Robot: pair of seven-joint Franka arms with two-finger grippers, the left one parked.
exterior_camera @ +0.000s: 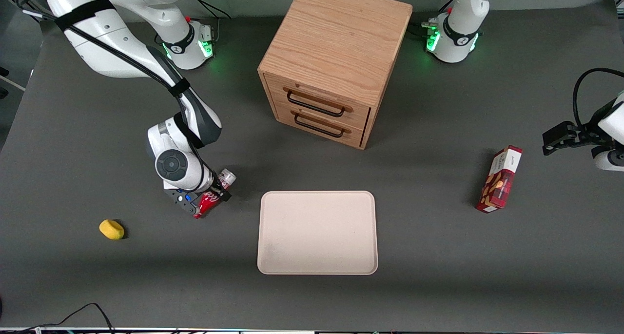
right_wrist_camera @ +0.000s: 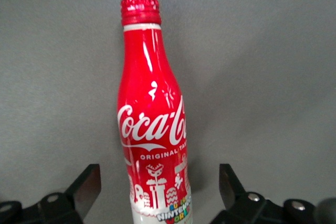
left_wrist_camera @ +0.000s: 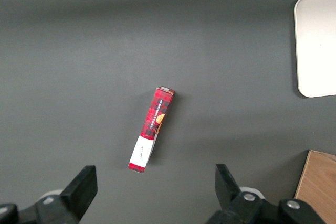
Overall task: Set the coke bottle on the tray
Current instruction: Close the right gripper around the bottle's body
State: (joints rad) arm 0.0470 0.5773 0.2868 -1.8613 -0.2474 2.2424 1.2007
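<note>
The coke bottle [exterior_camera: 206, 203] is a slim red bottle with white script. It lies on the dark table, its red cap pointing toward the front camera and its silver base [exterior_camera: 227, 178] farther from it. My gripper [exterior_camera: 204, 197] is low over it and open. In the right wrist view the bottle [right_wrist_camera: 152, 114] lies between the two black fingers [right_wrist_camera: 86, 187], with a gap on each side of it. The cream tray [exterior_camera: 317, 231] lies flat beside the bottle, toward the parked arm's end, with nothing on it. Two corners of the tray [left_wrist_camera: 317, 40] show in the left wrist view.
A wooden two-drawer cabinet [exterior_camera: 331, 61] stands farther from the front camera than the tray. A red snack box [exterior_camera: 499, 180] [left_wrist_camera: 152, 129] lies toward the parked arm's end. A small yellow object [exterior_camera: 111, 229] lies toward the working arm's end.
</note>
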